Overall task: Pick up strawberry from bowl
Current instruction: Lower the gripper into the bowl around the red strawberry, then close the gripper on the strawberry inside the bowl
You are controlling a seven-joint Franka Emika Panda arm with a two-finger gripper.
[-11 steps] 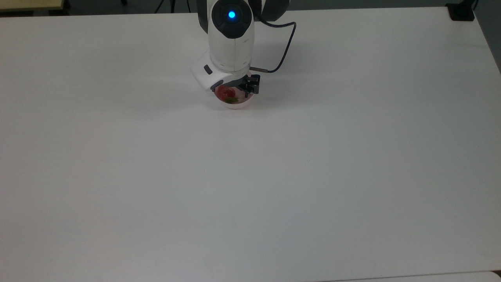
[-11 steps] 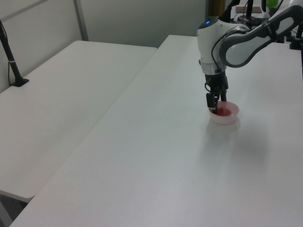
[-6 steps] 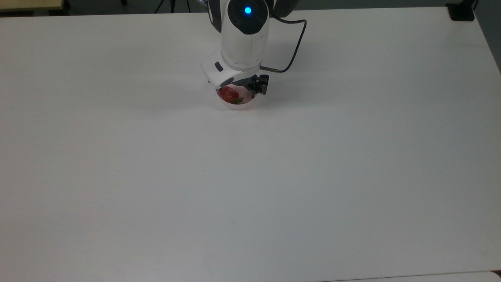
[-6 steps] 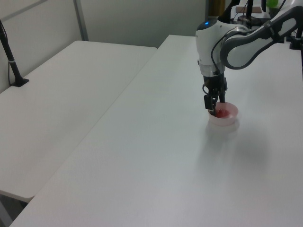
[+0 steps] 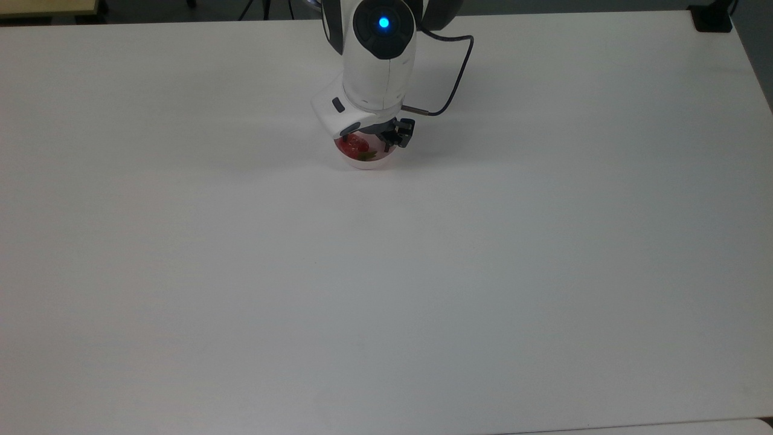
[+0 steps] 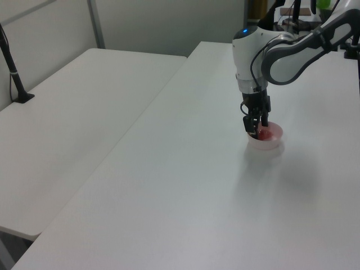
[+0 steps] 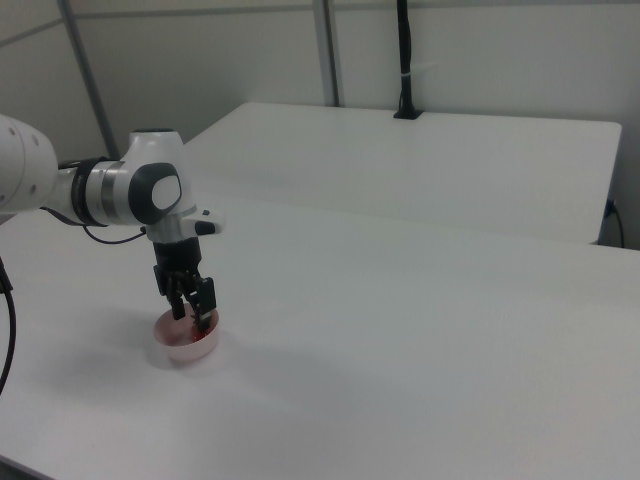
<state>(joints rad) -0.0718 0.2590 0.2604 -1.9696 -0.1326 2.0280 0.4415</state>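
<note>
The strawberry (image 5: 353, 144) lies inside the pink bowl (image 5: 362, 162), so the pick is not yet done. In the top view it sits toward the top view's left half of the bowl, red body up against the arm's white wrist housing, its green cap pointing toward the near rim. The bowl stands on the white worktop (image 5: 386, 272), with nothing else near it.

The gripper (image 7: 193, 312) is down at the bowl. In the right view the jaws are spread, two dark fingers with a gap between them, their tips (image 7: 204, 322) reaching to about the rim or a little inside it. In the left view the fingers (image 6: 253, 125) hang at the left view's left edge of the bowl, with red showing right beside their tips. Whether a finger touches the fruit cannot be told. My reading is that the approach is over and the closing is what comes next: the jaws need to straddle the strawberry, squeeze, then lift it clear of the bowl.

The arm reaches across the worktop with its last link turned straight down, so the wrist stands nearly upright above the bowl. A dark cable (image 5: 453, 78) loops from the wrist out to the top view's right.
</note>
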